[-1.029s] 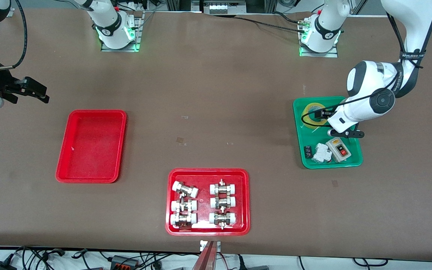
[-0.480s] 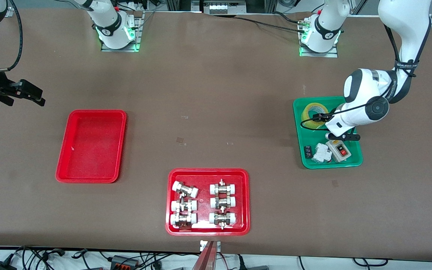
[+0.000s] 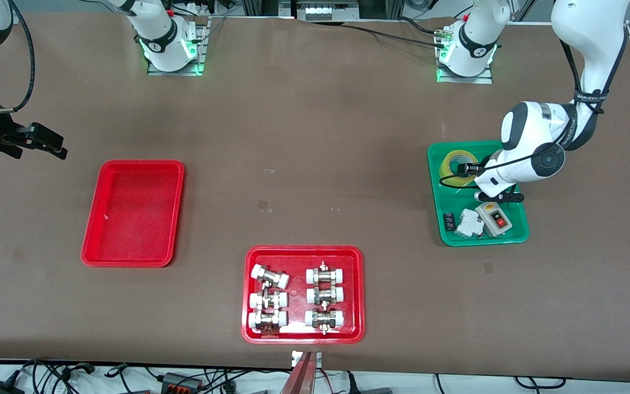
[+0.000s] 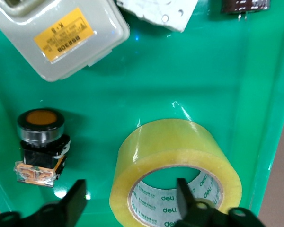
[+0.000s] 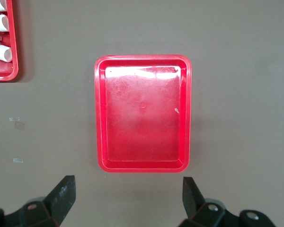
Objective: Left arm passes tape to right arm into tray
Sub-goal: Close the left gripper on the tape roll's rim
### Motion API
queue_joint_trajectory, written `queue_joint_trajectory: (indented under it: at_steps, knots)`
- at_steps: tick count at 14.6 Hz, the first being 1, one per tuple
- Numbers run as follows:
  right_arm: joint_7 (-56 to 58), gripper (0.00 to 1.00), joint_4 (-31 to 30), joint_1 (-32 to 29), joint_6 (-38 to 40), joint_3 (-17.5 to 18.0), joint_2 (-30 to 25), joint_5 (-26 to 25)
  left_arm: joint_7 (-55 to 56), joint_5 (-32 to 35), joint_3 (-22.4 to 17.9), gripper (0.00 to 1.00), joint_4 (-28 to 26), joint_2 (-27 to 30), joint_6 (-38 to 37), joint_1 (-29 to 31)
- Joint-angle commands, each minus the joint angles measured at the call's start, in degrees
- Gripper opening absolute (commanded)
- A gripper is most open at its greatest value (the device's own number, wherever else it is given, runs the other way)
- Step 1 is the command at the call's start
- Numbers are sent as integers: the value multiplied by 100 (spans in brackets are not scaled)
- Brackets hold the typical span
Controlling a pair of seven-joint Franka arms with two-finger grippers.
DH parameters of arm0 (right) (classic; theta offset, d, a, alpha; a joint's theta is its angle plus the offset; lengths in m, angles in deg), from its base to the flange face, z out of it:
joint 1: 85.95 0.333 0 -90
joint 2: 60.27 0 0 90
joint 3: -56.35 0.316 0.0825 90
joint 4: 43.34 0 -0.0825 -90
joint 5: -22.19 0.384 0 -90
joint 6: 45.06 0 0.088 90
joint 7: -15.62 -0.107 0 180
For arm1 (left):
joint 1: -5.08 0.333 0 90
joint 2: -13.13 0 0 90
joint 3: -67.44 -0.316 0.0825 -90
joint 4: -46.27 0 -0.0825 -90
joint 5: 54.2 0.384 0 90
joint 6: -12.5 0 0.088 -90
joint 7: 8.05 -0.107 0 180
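Front view: the tape [image 3: 455, 165] lies flat in the green tray [image 3: 441, 230] at the left arm's end of the table, with the left gripper [image 3: 469, 167] lowered onto it; the plain red tray [image 3: 92, 230] sits well apart at the right arm's end, bare, and the right gripper [image 3: 47, 143] waits in the air near that tray's end of the table, fingers apart. A third red tray of fittings [image 3: 356, 290] lies nearest the camera and plays no part. Left wrist view: the roll is a thick, glossy, translucent yellow ring with a pale printed core; one finger [image 4: 185, 197] stands inside the core, the other [image 4: 75, 197] outside the wall, apart and not yet pressing. Risk: the slick, rounded wall could slip or tilt if pinched off-centre, and the outer finger passes close to the orange push button [image 4: 39, 146] and could knock it. The grey switch box [image 4: 54, 33] lies well clear. Right wrist view: its fingers [image 5: 64, 191] are spread wide over the brown table surface [image 5: 236, 94], with the shallow, shiny, round-cornered tray just ahead. A loose grip now would, in my judgement, compromise the later handover.
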Motion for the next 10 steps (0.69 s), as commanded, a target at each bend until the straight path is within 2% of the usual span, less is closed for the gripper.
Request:
queue_joint_trajectory:
  at_steps: [1, 3, 7, 10]
  knots:
    - [7, 100, -19, -33, -44, 16, -41, -68, 33, 29, 1, 40, -72, 21, 71, 61]
    - [-1, 100, -19, -42, -53, 16, -41, -68, 24, 38, 10, 30, -72, 21, 88, 132]
    - [-2, 100, -54, -33, -9, 24, -41, -77, -2, 38, 10, 2, -125, 48, 106, 184]
    - [-2, 100, -54, -42, 17, 24, -41, -77, -55, 38, 19, 1, -143, 144, 132, 289]
